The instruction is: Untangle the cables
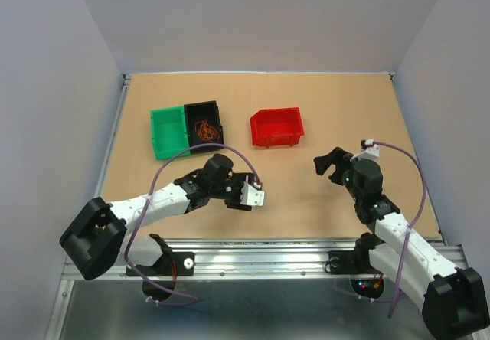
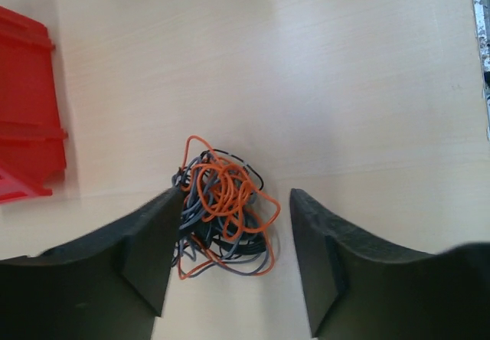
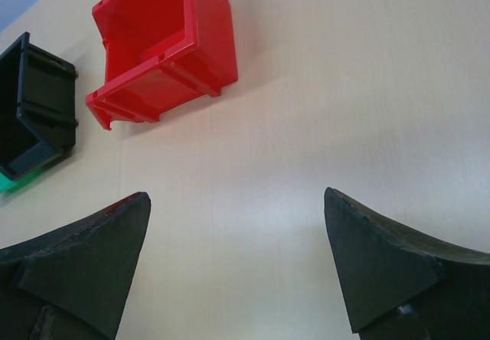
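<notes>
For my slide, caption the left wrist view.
Open left tool straddling tangled cables on the table; red bin at left.

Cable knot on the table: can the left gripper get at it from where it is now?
Probably yes. The left gripper has its jaws open over the cable knot, which lies on the bare table between the fingers; nothing blocks it.

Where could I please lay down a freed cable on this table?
Bare wood lies between the red plastic bin and the right gripper, and rightwards to the table edge. It is crowded under the left gripper, where the knot of orange, black and grey cables sits.
</notes>
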Controlling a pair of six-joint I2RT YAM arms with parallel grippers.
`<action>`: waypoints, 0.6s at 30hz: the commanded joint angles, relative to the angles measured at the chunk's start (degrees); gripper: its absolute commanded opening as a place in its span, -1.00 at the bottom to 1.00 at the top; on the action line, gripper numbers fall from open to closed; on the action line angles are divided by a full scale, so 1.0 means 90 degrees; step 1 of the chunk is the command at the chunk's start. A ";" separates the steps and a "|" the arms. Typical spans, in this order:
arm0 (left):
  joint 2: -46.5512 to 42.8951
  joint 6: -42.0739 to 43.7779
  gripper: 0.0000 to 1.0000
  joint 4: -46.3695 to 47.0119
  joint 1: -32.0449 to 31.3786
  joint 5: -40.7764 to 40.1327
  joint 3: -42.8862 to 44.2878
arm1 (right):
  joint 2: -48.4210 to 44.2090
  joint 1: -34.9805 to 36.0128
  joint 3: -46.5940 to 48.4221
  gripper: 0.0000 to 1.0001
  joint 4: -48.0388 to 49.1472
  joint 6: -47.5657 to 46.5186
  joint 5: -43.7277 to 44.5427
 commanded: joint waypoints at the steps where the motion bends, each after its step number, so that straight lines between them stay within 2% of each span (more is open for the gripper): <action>1: 0.0317 0.0057 0.24 0.0111 -0.0184 -0.0539 0.0219 | 0.0054 0.0035 -0.0140 1.00 0.0443 -0.0108 -0.0073; 2: 0.0396 0.0038 0.16 0.0150 -0.0203 -0.0608 0.0219 | 0.0064 0.0025 -0.0150 1.00 0.0453 -0.0108 -0.0073; 3: 0.0455 -0.0011 -0.04 0.0189 -0.0242 -0.0667 0.0267 | 0.0064 0.0025 -0.0140 1.00 0.0453 -0.0108 -0.0073; 4: 0.0572 -0.0021 -0.16 0.0199 -0.0252 -0.0706 0.0277 | 0.0054 0.0016 -0.0140 1.00 0.0463 -0.0108 -0.0073; 5: 0.0611 -0.0098 -0.42 0.0267 -0.0281 -0.0803 0.0297 | 0.0054 0.0025 -0.0150 1.00 0.0463 -0.0108 -0.0083; 9: 0.0515 -0.0187 -0.94 0.0375 -0.0291 -0.0882 0.0278 | 0.0015 0.0025 -0.0150 1.00 0.0473 -0.0137 -0.0238; 11: 0.0271 -0.0304 -1.00 0.0482 -0.0291 -0.0853 0.0209 | 0.0005 0.0025 -0.0189 1.00 0.0618 -0.0254 -0.0511; 15: -0.0324 -0.0509 -1.00 0.0677 -0.0291 -0.0726 0.0044 | 0.0054 0.0025 -0.0462 1.00 0.1516 -0.0459 -0.2157; 18: -0.0784 -0.0753 -1.00 0.0736 -0.0291 -0.0590 -0.0006 | 0.0287 0.0045 -0.0541 0.93 0.2112 -0.0499 -0.3009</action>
